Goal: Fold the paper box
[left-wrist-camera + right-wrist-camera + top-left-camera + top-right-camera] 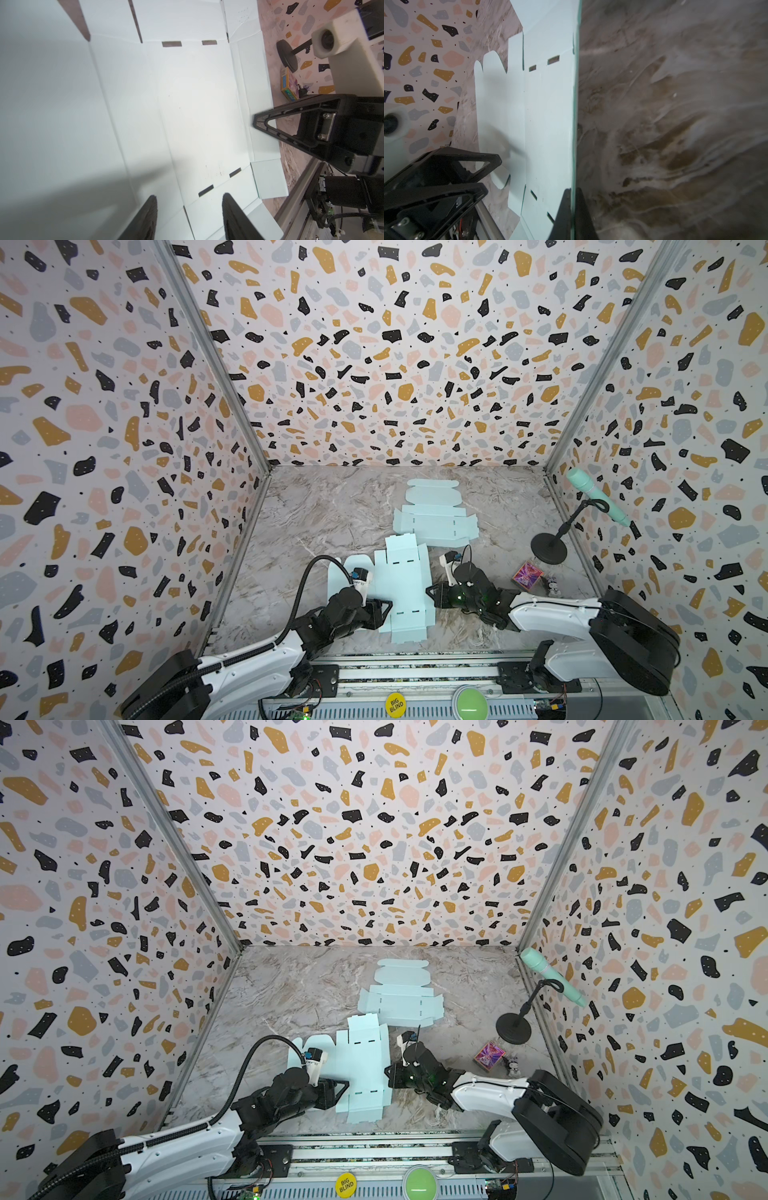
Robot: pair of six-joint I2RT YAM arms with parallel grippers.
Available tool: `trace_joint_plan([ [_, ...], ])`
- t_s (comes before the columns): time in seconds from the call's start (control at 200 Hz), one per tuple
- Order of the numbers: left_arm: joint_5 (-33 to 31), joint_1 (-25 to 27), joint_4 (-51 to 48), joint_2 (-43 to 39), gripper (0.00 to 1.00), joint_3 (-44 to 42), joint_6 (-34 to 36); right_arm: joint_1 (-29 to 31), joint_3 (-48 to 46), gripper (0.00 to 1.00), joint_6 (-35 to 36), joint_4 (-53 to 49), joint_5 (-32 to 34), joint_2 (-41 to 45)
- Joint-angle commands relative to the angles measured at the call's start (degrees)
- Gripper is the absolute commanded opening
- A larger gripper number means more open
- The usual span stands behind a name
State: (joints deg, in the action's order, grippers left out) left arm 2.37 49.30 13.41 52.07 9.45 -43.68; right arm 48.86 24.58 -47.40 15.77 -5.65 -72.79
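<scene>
Currently: left gripper [385,608] sits low at the near-left edge of the paper box blank [401,589], jaws about half apart, nothing clamped. In the left wrist view both fingers [150,216] spread over the pale-blue card [187,104]. Can't tell if the tips touch it.

Blank lies on the marble tabletop [316,522], centre-near in both top views [361,1065], long axis running near to far. It has slot cuts at both ends and rounded tabs sticking out on its left side.

Right gripper [430,593] is at the blank's right edge, jaws closed tight on the side flap [255,83]. In the right wrist view the gripper [572,190] pinches that flap, which is seen edge-on. The flap is tilted up from the table while the rest of the blank [548,124] stays flat.

Second blank [434,518], same colour and unfolded, lies farther back, just beside the far end of the first. Contact between the two is unclear.

On the near rail there is a yellow "BIG BLIND" button [395,704], with a green button [471,701] to its right.

Right of the right gripper sits a small colourful card box [528,574], with a tiny dark figurine [553,588] just beside it.

Far right, a mint microphone [598,497] sits on a black stand [548,549] near the right wall.
</scene>
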Motion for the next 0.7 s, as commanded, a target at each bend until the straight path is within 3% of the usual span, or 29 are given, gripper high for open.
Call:
trace_joint_plan([
  [0.0,-0.4,0.3,4.9,2.2,0.51,1.3,1.1,-3.3,1.2,0.00,6.9,-13.9,4.5,4.4],
  [0.195,-1.6,0.3,10.7,9.9,0.50,3.8,1.4,-7.1,4.1,0.00,13.2,-18.8,3.0,4.3],
  [0.35,-1.4,0.4,13.5,11.6,0.50,4.2,0.5,-9.5,7.0,0.01,18.5,-23.6,1.9,0.5],
  [0.571,-3.5,0.4,11.6,13.1,0.50,5.0,2.3,-15.0,5.5,0.05,20.3,-18.0,-4.5,-1.7],
  [0.691,-8.1,0.7,8.3,13.8,0.47,5.5,3.2,-15.7,6.6,0.06,22.3,-17.3,-7.1,-5.6],
])
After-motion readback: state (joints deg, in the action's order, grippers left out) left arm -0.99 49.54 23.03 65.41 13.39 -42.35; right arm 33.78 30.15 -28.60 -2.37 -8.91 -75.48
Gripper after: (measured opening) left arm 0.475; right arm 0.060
